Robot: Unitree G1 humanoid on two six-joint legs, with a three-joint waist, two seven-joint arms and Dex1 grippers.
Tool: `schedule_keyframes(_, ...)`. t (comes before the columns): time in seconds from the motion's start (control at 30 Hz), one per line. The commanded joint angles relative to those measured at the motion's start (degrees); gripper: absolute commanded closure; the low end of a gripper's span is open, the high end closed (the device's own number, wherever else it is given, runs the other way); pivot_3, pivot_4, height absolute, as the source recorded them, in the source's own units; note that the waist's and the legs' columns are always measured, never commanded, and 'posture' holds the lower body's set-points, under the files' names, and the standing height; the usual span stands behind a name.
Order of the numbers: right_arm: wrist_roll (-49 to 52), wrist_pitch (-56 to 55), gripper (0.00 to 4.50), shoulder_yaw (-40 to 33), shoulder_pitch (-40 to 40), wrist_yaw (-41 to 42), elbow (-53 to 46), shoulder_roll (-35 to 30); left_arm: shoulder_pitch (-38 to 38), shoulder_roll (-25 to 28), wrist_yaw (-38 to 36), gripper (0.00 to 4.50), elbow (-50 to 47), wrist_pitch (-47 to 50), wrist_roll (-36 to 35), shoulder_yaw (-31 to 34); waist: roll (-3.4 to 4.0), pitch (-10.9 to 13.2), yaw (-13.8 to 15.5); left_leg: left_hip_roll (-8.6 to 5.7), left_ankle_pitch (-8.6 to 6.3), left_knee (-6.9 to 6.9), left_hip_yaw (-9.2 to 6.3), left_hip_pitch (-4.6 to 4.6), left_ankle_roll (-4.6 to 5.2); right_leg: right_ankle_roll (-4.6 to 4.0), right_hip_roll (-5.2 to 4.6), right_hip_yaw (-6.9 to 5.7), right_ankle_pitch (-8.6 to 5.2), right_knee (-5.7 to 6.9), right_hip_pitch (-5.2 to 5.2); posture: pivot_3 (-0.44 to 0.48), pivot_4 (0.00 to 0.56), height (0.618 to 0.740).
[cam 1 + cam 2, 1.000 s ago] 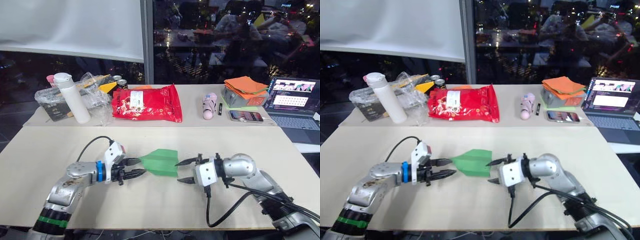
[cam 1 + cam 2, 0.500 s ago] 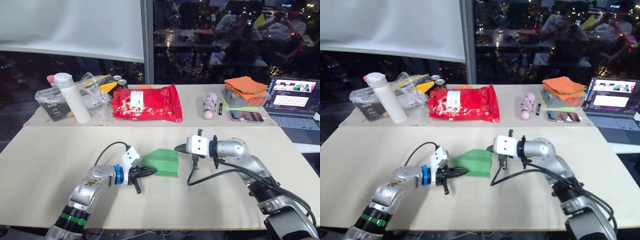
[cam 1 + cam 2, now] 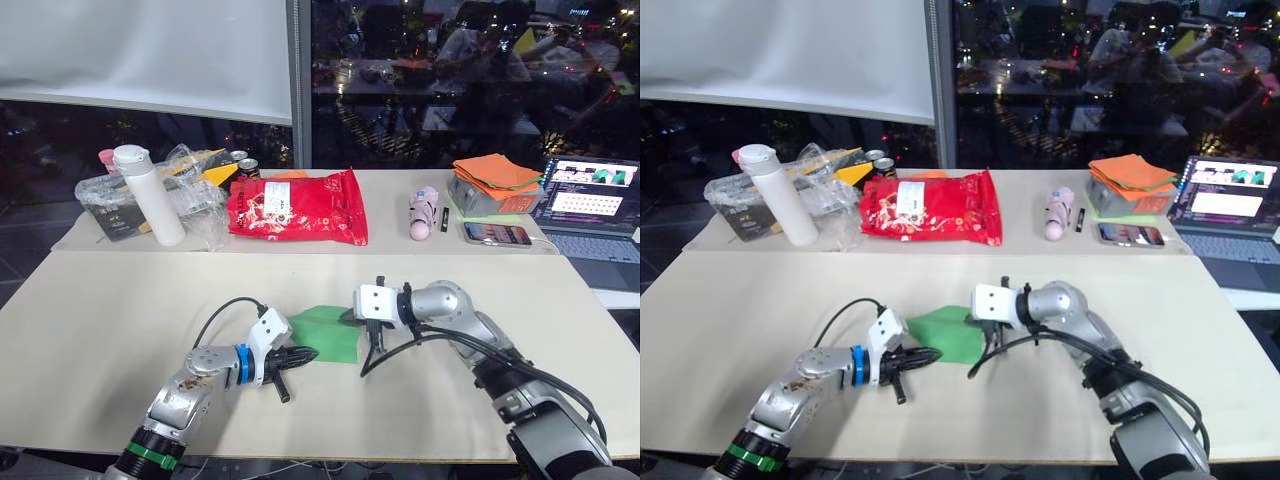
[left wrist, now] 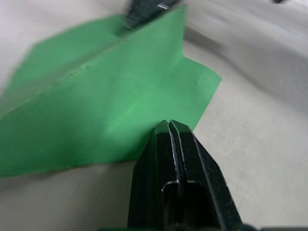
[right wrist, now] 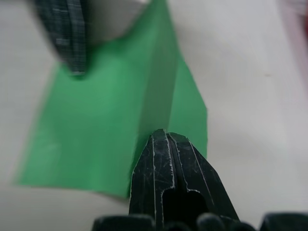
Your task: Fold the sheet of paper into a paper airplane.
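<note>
The sheet of paper (image 3: pixel 325 332) lies mid-table as a creased bright green wedge, the paper airplane shape, with a raised centre fold (image 5: pixel 159 82). My left gripper (image 3: pixel 300 355) is at its near left edge. In the left wrist view its fingers (image 4: pixel 168 132) are shut together on the paper's edge. My right gripper (image 3: pixel 352 318) is at the right end. Its fingers (image 5: pixel 161 139) are shut on the edge where the fold ends. The other gripper's finger (image 5: pixel 62 38) shows across the paper.
Along the back of the table stand a white bottle (image 3: pixel 148 195), a clear plastic bag (image 3: pixel 195 195), a red bag (image 3: pixel 295 205), a pink object (image 3: pixel 422 210), an orange paper stack (image 3: pixel 490 178), a phone (image 3: pixel 497 233) and a laptop (image 3: pixel 590 200). Black cables (image 3: pixel 420 345) trail from both wrists.
A second ago both grippers stood open on either side of the paper. They have since moved in and shut on its left and right edges. The camera has shifted slightly.
</note>
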Motion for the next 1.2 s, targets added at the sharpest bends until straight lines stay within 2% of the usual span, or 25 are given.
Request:
schedule_keyframes(0.03, 1.56, 3.31, 4.48, -0.59, 1.41, 1.57, -6.24, -1.07, 1.24, -0.07, 0.37, 4.5, 1.09, 1.12, 1.09, -1.57, 0.04, -0.02, -0.01, 0.0, 0.0, 0.0, 0.0, 0.01, 0.0, 0.01, 0.0, 0.0, 0.0, 0.0, 0.0, 0.0, 0.15, 0.732)
schedule_keyframes(0.2, 1.35, 6.87, 4.48, -0.16, 4.41, 2.06, -11.25, -1.29, 0.68, -0.96, -1.17, 4.5, -1.07, 2.02, -1.71, -0.61, 0.04, -0.03, -0.01, 0.0, 0.0, 0.03, 0.0, 0.04, 0.0, 0.03, 0.0, 0.0, -0.02, 0.02, 0.01, 0.0, 0.15, 0.732)
schedule_keyframes(0.27, 1.14, 8.02, 4.48, 0.41, 6.39, 1.7, -12.19, -0.78, 0.97, -0.19, -2.35, 4.5, -4.76, 5.49, -4.83, 0.37, 0.03, -0.03, 0.01, 0.0, 0.0, 0.03, 0.0, 0.0, 0.0, 0.03, 0.0, -0.01, -0.02, 0.0, 0.01, 0.0, 0.15, 0.732)
schedule_keyframes(0.47, -0.23, 7.52, 4.48, 1.47, 9.29, 0.43, -10.94, -0.08, 5.06, 9.46, -9.39, 4.5, -13.46, 12.04, -11.39, 3.74, 0.01, -0.01, -0.71, 0.02, 0.0, -0.02, 0.0, -0.01, 0.0, 0.02, 0.02, 0.01, -0.04, 0.06, -0.09, 0.0, 0.15, 0.732)
schedule_keyframes(0.63, -0.79, 6.7, 4.48, 2.16, 10.4, 0.03, -11.02, -0.63, 3.52, 9.58, -8.65, 4.5, -13.66, 13.89, -17.26, 9.49, -0.12, -0.04, -0.69, 0.03, 0.0, 0.02, 0.0, 0.05, -0.01, -0.02, 0.01, -0.01, -0.08, 0.1, -0.06, 0.0, 0.15, 0.732)
schedule_keyframes(0.77, -0.89, 6.45, 4.48, 2.34, 11.28, -0.19, -11.96, -1.1, 0.14, 6.12, -4.07, 4.5, -8.4, 11.32, -14.62, 10.51, -0.16, -0.07, -0.55, 0.02, 0.0, 0.01, 0.0, 0.04, -0.01, 0.0, 0.01, -0.01, -0.07, 0.07, -0.03, 0.0, 0.15, 0.732)
schedule_keyframes(0.87, -0.76, 7.21, 4.48, 2.29, 12.09, -0.34, -13.29, -1.47, -2.23, 5.96, -2.54, 4.5, -3.28, 8.31, -10.01, 8.41, -0.16, -0.08, -0.63, 0.02, 0.0, 0.0, 0.0, 0.05, 0.0, -0.01, 0.01, -0.01, -0.07, 0.07, -0.04, 0.0, 0.15, 0.732)
schedule_keyframes(1.0, -0.82, 7.71, 4.48, 2.27, 12.56, -0.79, -13.75, -1.69, -3.27, 6.1, -5.11, 4.5, 0.5, 5.4, -6.83, 4.36, -0.16, -0.07, -0.58, 0.02, 0.0, 0.0, 0.0, 0.04, -0.01, -0.01, 0.02, -0.01, -0.07, 0.06, -0.04, 0.0, 0.15, 0.732)
schedule_keyframes(1.2, 3.12, 12.43, 4.48, -0.58, 12.18, -0.3, -17.11, -1.59, -1.67, 3.55, -6.57, 4.5, 9.01, -0.47, -3.16, 1.18, -0.16, -0.11, -0.27, 0.02, 0.0, 0.0, 0.0, 0.04, -0.01, -0.01, 0.02, -0.01, -0.07, 0.06, -0.03, 0.0, 0.15, 0.732)
